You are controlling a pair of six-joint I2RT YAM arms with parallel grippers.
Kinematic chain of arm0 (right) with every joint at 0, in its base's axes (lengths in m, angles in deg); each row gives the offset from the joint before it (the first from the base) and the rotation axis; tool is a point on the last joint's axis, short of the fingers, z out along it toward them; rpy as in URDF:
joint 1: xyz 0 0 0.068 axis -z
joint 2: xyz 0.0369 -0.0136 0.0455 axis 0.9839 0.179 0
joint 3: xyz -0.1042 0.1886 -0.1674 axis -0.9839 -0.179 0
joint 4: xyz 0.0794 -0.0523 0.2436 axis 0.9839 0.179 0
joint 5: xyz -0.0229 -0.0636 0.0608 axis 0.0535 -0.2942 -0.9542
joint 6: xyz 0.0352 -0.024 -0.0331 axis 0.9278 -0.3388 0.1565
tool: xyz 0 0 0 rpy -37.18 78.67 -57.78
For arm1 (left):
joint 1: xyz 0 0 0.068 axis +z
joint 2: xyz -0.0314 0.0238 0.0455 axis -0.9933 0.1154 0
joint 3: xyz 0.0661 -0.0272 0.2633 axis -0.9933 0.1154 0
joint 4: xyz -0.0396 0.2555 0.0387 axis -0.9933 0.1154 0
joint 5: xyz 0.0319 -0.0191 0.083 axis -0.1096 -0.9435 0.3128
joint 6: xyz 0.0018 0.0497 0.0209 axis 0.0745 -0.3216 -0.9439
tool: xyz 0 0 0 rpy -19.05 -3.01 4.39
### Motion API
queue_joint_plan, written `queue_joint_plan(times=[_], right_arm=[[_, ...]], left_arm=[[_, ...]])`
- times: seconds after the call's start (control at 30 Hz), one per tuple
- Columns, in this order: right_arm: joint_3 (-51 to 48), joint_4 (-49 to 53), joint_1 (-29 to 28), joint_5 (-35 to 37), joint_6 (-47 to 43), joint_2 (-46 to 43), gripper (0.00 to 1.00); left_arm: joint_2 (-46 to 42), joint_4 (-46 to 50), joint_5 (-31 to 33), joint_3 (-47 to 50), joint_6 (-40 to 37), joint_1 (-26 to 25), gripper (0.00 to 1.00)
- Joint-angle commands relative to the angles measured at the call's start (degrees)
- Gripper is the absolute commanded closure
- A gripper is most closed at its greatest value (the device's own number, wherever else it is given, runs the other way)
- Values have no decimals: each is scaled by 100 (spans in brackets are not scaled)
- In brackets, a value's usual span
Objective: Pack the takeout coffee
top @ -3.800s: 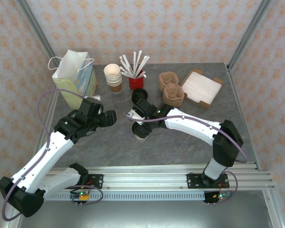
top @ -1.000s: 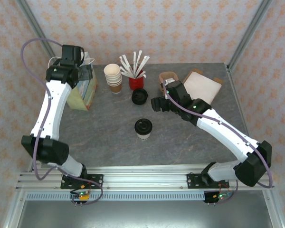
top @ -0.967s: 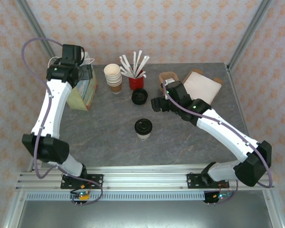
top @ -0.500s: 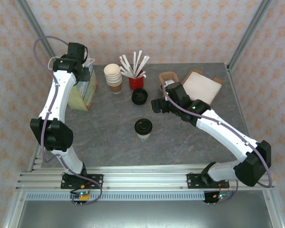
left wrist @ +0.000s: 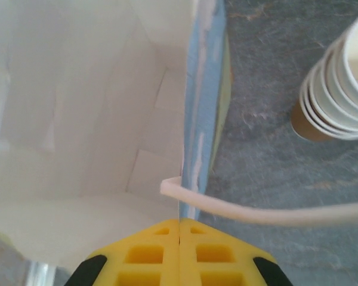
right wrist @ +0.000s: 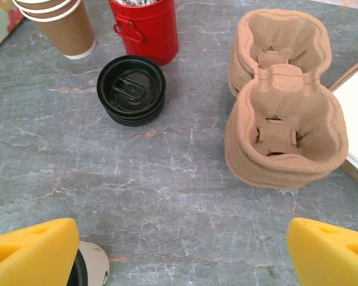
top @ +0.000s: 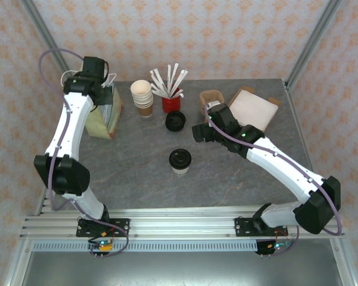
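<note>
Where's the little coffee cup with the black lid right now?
In the top view the lidded coffee cup stands alone near the middle of the table, just nearer the arms' bases than the stack of loose black lids.

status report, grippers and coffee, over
Left gripper shut on paper bag rim. Right gripper open above table. Takeout coffee upright mid-table, unheld. Nothing between it and bag.

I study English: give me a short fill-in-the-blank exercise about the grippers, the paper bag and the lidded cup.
The left gripper is ___ on the paper bag at its rim.
The right gripper is ___ and holds nothing.
The takeout coffee stands on the table with a ___ lid.
Missing words: shut; open; black.
</note>
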Motion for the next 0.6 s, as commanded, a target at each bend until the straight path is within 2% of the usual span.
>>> queue_joint_plan(times=[0.0, 0.17, 0.37, 0.47, 0.57], right_arm=[[79, 191, 121, 246, 10, -167, 10], [136, 238, 452, 54, 158, -127, 9], [364, 393, 799, -105, 339, 149, 9], [460, 444, 917, -156, 434, 315, 9], [533, 500, 927, -166, 491, 476, 10]], left_arm=[[-984, 141, -517, 636, 211, -192, 100], [-1991, 164, -784, 1567, 317, -772, 100], [-2751, 269, -850, 2237, 679, -1474, 100], [-2953, 113, -1038, 2470, 924, -1745, 100], [-2925, 176, -904, 2394, 1038, -2009, 100]])
